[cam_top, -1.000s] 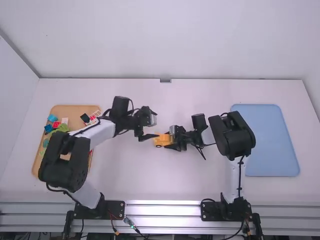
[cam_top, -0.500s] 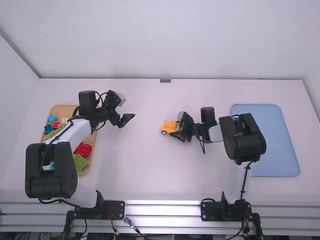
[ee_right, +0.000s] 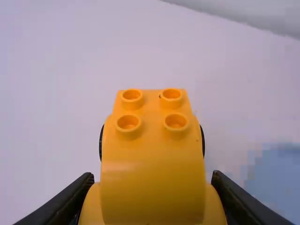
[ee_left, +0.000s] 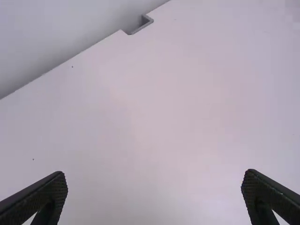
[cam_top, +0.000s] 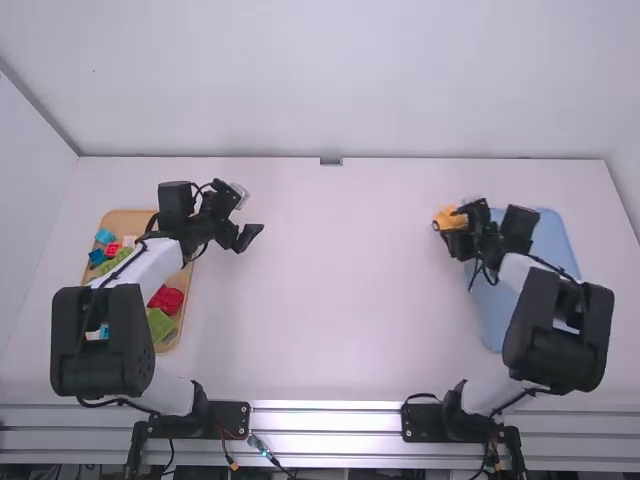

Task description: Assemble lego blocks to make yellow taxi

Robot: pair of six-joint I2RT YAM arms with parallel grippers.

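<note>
While the left pincer [cam_top: 252, 213] stands wide apart, the right pincer [cam_top: 450, 219] is clamped on the yellow car [ee_right: 152, 164].

Your left arm [cam_top: 143, 270] bends near the left edge of the surface [cam_top: 340, 320], the left gripper [cam_top: 251, 213] aimed inward, its 2 fingers [ee_left: 40, 194] spread wide. Your right arm [cam_top: 558, 330] bends near the right edge, the right gripper [cam_top: 450, 222] pointing left, its 2 fingers [ee_right: 68, 201] clamped.

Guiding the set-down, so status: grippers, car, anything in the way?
Left gripper open, empty, well off from car. Right gripper shut on car, just left of blue tray.
</note>
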